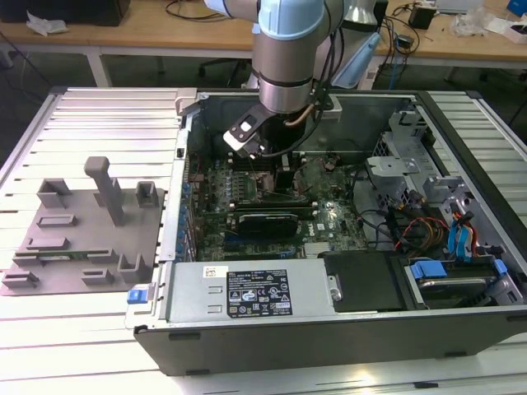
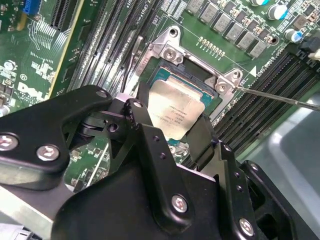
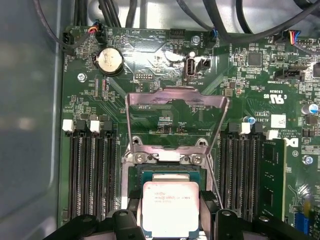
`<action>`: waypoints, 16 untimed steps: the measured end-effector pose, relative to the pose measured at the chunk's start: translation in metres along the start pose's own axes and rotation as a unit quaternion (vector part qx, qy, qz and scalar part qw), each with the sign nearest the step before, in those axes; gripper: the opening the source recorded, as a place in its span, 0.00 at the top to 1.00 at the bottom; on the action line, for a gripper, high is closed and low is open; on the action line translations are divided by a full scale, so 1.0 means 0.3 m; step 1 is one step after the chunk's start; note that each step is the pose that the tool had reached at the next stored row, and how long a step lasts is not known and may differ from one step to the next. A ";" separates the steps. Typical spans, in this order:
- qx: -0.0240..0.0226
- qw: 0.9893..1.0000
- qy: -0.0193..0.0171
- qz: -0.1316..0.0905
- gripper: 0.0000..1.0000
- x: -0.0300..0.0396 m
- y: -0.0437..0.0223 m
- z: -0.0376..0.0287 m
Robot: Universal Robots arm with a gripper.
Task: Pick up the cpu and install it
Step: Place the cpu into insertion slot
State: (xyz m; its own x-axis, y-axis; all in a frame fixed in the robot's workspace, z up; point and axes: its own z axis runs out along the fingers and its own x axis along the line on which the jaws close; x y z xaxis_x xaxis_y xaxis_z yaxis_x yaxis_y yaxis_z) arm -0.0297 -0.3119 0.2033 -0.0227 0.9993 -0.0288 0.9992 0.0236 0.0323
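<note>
Gripper (image 2: 172,127) down inside the computer case (image 1: 329,350), under the arm's wrist (image 1: 284,74). Its two black fingers (image 2: 141,117) are closed part way onto opposite edges of the cpu (image 2: 176,107); it looks gripped, though contact on the far finger is hard to confirm.

Cpu lies flat, pale metal top and print facing up at both wrist cameras. It is near-square with no clear long axis. Its edges run square with the socket frame (image 2: 172,50) and parallel to the memory slots (image 3: 90,170).

In the first wrist view the cpu (image 3: 170,202) sits over the green socket bed, between the fingers (image 3: 131,212). The load plate (image 3: 175,100) is swung up and open beyond it. Cannot tell whether the chip is seated or just above.

One cpu corner is covered by a finger, and the near edge is cut off by the gripper body. A thin lever wire (image 2: 280,96) crosses beside the socket.

A grey fixture plate (image 1: 82,247) lies outside the case, on the exterior view's left.
</note>
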 end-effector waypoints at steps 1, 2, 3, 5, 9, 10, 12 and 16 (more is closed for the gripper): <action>0.000 1.000 0.000 0.000 0.45 0.000 0.000 0.002; 0.000 1.000 0.000 0.000 0.45 0.000 0.000 0.005; 0.000 1.000 0.000 0.000 0.45 0.000 0.000 0.006; 0.000 1.000 0.000 0.000 0.45 0.000 0.000 0.007; 0.000 1.000 0.000 0.000 0.45 0.000 -0.002 0.011; 0.000 1.000 0.000 0.000 0.45 0.000 -0.002 0.012; 0.000 1.000 0.000 0.000 0.45 0.000 -0.002 0.016; 0.000 1.000 0.000 0.000 0.45 0.001 -0.002 0.017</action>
State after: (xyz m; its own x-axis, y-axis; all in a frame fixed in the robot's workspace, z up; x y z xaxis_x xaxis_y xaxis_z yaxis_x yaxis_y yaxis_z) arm -0.0302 -0.3119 0.1982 -0.0222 0.9993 -0.0288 0.9992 0.0232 0.0323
